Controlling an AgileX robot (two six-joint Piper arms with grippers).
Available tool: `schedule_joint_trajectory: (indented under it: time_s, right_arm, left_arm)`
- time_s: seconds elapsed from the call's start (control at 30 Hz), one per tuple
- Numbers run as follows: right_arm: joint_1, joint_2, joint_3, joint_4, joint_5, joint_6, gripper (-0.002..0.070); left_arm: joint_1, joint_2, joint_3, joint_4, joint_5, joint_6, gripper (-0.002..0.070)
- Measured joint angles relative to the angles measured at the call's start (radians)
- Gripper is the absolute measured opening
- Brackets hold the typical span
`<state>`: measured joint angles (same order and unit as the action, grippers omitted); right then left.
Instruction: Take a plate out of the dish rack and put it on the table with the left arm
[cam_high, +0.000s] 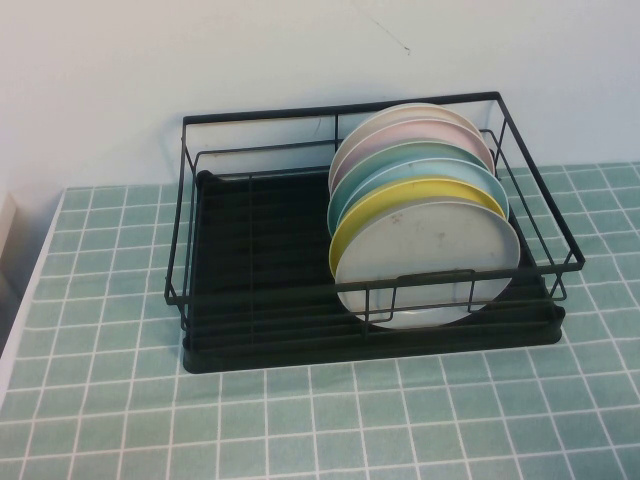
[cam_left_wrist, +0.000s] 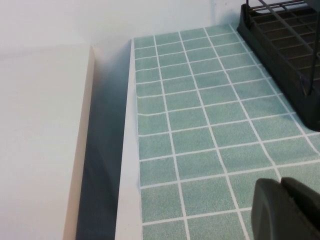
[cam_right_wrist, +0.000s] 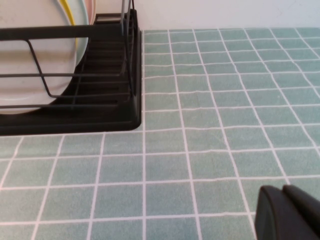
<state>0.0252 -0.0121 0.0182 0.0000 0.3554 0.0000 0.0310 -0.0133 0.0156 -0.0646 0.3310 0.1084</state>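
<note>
Left gripper (cam_left_wrist: 290, 212) sits shut over the table (cam_left_wrist: 200, 125) beside the dish rack (cam_high: 260, 250), right gripper (cam_right_wrist: 290, 215) also looks closed; open left wide before reaching the front grey plate (cam_high: 430, 250) rim.

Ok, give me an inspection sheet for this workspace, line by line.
Surface: table, pale green tiles.
Job's things: dish rack holds a row of plates on edge; grey plate in front, untouched.
Clutter: nothing seen.
Grippers: left gripper shut, above tiles near the table's left edge; right gripper shut, over tiles beside the rack. Neither holds anything.
Cables: nothing seen.
Surroundings: white wall behind.
</note>
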Motion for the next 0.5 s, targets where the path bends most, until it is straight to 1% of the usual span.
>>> schedule_joint_trajectory:
  time_s: [0.5]
  right_arm:
    - [0.000,0.000,0.000,0.000,0.000,0.000,-0.0001]
  left_arm:
    - [0.000,0.000,0.000,0.006,-0.012,0.000,-0.0004]
